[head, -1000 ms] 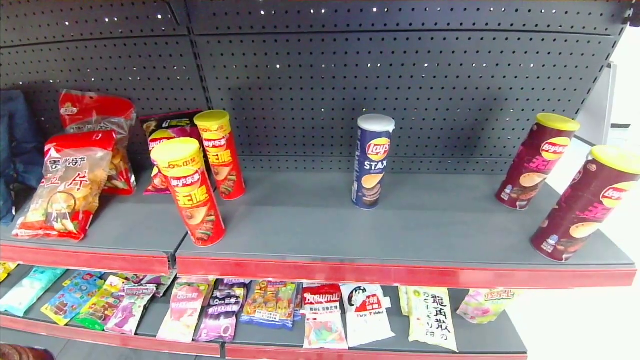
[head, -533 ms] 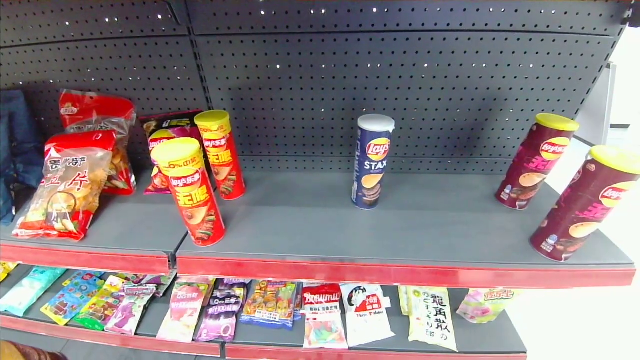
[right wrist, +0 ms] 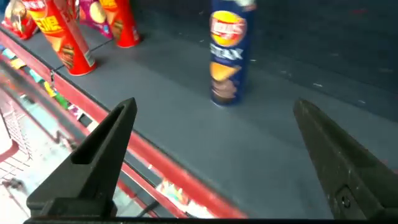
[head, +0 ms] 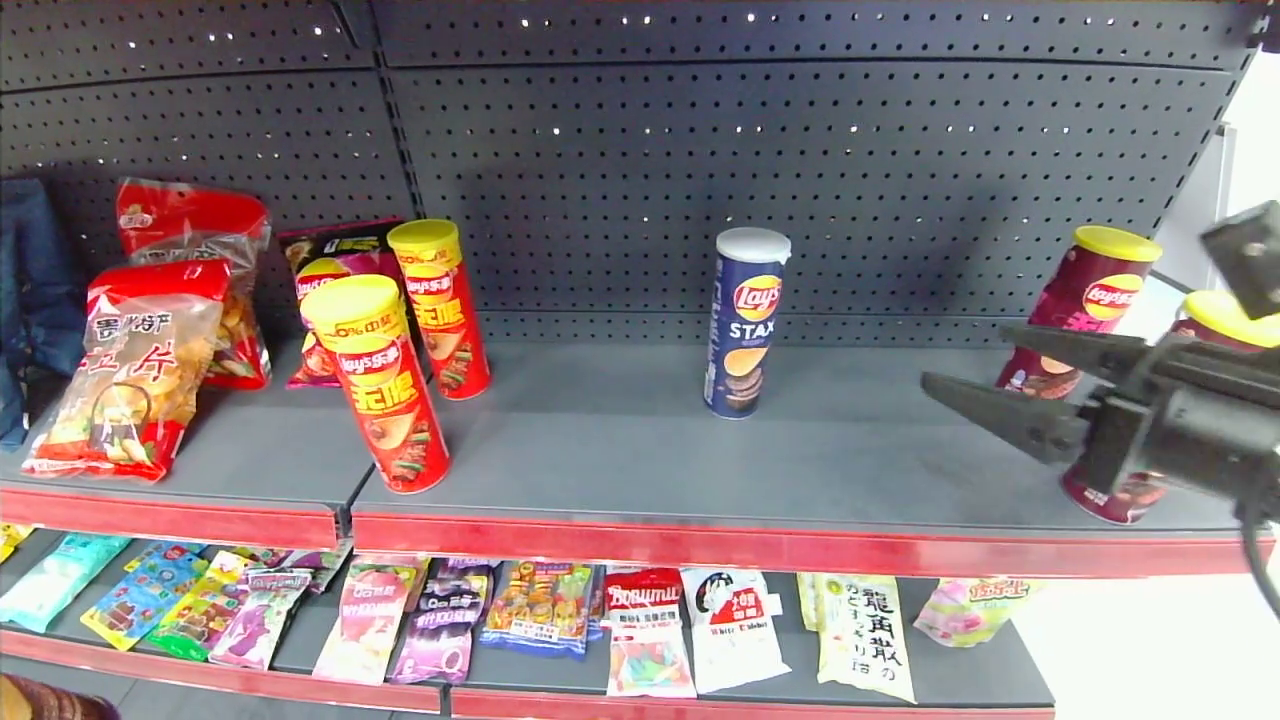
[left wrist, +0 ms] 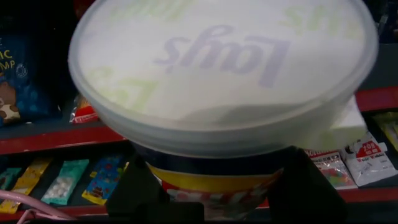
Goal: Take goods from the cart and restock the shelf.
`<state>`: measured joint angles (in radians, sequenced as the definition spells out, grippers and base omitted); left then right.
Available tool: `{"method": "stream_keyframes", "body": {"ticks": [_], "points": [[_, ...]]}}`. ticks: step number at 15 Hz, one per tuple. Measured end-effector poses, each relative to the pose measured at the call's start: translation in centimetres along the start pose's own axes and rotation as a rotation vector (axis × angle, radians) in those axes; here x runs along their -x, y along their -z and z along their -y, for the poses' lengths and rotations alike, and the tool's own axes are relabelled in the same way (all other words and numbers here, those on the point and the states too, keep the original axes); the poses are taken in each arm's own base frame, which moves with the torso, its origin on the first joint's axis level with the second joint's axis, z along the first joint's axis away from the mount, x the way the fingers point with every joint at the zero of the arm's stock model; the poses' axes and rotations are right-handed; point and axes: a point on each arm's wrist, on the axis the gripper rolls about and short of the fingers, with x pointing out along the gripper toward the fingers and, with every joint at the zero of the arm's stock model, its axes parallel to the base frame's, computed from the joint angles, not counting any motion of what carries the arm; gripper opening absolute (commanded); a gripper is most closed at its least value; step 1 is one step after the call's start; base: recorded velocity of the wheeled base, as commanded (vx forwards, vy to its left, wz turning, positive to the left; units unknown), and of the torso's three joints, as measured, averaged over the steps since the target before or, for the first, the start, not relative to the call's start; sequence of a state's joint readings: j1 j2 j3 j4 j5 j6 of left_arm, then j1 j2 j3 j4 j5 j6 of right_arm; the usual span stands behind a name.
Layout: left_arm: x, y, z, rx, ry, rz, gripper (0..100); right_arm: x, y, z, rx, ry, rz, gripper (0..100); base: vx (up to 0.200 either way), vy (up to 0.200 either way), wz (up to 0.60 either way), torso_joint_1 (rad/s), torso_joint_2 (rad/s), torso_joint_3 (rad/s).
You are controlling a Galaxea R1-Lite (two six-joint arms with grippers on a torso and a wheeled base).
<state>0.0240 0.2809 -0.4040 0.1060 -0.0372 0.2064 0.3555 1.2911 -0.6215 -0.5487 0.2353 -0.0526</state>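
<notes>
Where the head view looks onto the store fixture, a grey shelf [head: 620,460] with a red front edge spans the frame before a dark pegboard back panel [head: 700,180]. Snack bags [head: 140,370] and two red cans [head: 375,385] stand at centre left, a blue can [head: 745,320] stands alone at the centre, and two maroon cans [head: 1095,290] stand at the right. A lower shelf [head: 990,670] along the bottom of the frame carries flat packets [head: 540,610]. The right gripper [head: 965,358] projects in from the right edge above the shelf, in front of the maroon cans. Its fingers are spread apart with nothing between them. Compared with half a second earlier, this gripper has newly entered the frame; the goods stand as they did.

Left wrist view: the left gripper [left wrist: 217,193] is closed on the held can [left wrist: 217,68], a navy can whose pale lid faces the camera, with dark fingers [left wrist: 140,190] at either side of its body. Behind it lie red-edged shelf tiers with packets.

Right wrist view: the right gripper's two dark fingers are wide open and empty over the grey shelf. The blue can stands beyond them, and the red cans are farther off.
</notes>
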Motion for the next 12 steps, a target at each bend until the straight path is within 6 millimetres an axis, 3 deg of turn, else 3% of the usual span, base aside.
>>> {"method": "stream_keyframes", "body": {"ticks": [3, 6, 12], "points": [[0.0, -0.2, -0.1, -0.002, -0.009, 0.002, 0, -5.8, 0.3, -0.1, -0.004, -0.057, -0.028, 100, 0.0, 0.0, 0.0, 0.0, 0.0, 0.0], [0.0, -0.3, -0.1, -0.006, -0.015, -0.001, 0, -9.8, 0.6, -0.4, -0.005, -0.065, -0.051, 100, 0.0, 0.0, 0.0, 0.0, 0.0, 0.0], [-0.2, -0.2, -0.1, -0.008, -0.016, -0.011, 0, -14.6, 1.3, 0.0, -0.006, -0.025, -0.071, 100, 0.0, 0.0, 0.0, 0.0, 0.0, 0.0]]}}
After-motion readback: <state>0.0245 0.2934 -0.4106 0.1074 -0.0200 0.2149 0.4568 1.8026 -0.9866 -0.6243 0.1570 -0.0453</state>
